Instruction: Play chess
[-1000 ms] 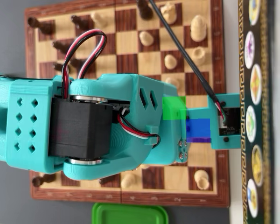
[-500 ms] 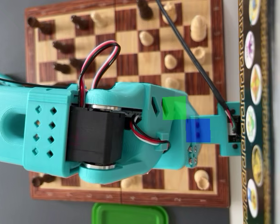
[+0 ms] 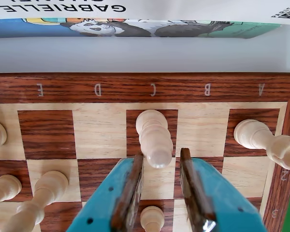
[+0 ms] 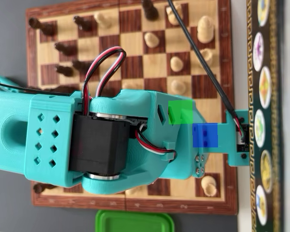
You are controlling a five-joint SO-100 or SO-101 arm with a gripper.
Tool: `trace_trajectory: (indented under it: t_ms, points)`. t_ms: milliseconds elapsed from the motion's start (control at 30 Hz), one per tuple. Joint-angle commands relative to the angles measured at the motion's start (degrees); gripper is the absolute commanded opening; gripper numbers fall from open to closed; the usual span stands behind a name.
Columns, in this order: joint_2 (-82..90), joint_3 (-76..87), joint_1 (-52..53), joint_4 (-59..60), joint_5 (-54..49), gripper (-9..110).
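Observation:
In the wrist view my gripper is open low over the wooden chessboard. A tall pale piece stands on the dark square under the letter C. Its rounded head sits just ahead of the fingertips, close to the left finger and apart from the right one. A pale pawn stands on the board lower down, between the two fingers. In the overhead view the teal arm covers the middle of the chessboard and hides the gripper.
Pale pieces stand at the right and left in the wrist view. The overhead view shows dark pieces at the left and pale ones at the right. A green lid lies below the board, and a patterned box along the right.
In the overhead view the arm has reached further right toward the board's right edge, then shifted slightly down. No piece has visibly moved.

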Motion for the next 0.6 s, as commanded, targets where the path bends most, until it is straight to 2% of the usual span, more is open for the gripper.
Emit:
trace_trajectory:
  t_ms: [0,567]
  points:
    - [0.35,-4.13,1.05,-0.97,-0.26,12]
    - [0.26,-5.10,0.62,-0.88,-0.26,13]
